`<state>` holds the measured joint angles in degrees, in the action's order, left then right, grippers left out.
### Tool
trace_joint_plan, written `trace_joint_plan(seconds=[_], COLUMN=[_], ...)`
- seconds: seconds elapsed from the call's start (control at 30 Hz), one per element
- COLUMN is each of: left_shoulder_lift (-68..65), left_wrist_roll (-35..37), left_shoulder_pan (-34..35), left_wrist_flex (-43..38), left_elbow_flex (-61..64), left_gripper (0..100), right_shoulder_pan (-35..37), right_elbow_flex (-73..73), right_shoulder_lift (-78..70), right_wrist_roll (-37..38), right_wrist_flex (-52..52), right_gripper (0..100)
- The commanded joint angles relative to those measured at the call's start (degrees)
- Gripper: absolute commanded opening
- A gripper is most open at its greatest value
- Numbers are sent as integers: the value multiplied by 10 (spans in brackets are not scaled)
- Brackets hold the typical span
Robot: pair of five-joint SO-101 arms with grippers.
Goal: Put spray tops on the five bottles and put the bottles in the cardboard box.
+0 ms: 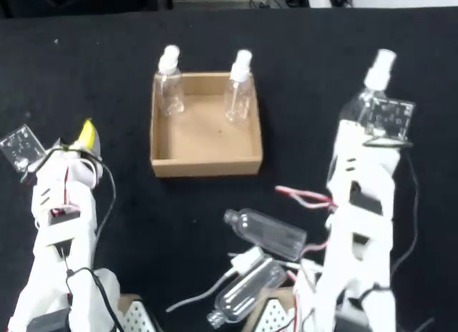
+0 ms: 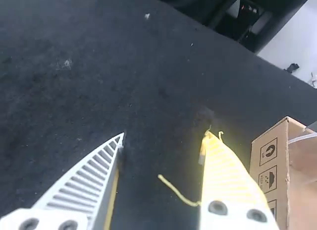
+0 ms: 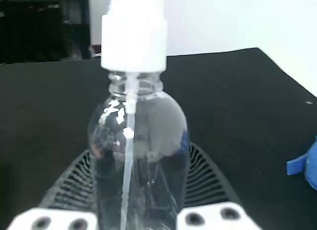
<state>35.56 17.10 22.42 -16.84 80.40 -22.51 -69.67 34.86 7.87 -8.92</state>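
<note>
Five bottles: two stand upright in the box, at its far left corner and far right corner. One is in the right gripper and two lie on the table. Four spray tops: three are fitted to the upright bottles and one loose spray top lies between the lying bottles, tube trailing toward the arm bases. The held bottle is vertical, top up, jaws closed on its body. Its lower part is hidden behind the arm and its base is cut off in the wrist view. The farther lying bottle points its open neck toward the left arm. The nearer lying bottle lies diagonally, neck toward the bases. The left gripper is part open and empty, beside the box.
</note>
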Motion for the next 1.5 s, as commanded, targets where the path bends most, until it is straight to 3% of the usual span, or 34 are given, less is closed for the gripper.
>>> trace_joint_plan(seconds=[0.0, 0.33, 0.77, 1.27, 1.47], left_shoulder_lift=[3, 3, 3, 3, 3], left_wrist_roll=[25, 23, 23, 23, 23], left_shoulder_pan=[-13, -42, -43, -43, -43], left_wrist_flex=[-11, -13, -13, -14, -14], left_elbow_flex=[-3, 5, 6, 5, 5], left_gripper=[220, 220, 220, 220, 220], right_shoulder_pan=[-43, -136, -156, -156, -150], right_elbow_flex=[35, 35, 40, 47, 47], right_shoulder_lift=[-72, -269, -497, -641, -654], right_wrist_roll=[4, 4, 4, 7, 8], right_wrist_flex=[-106, -335, -600, -739, -745], right_gripper=[10, 10, 10, 12, 13])
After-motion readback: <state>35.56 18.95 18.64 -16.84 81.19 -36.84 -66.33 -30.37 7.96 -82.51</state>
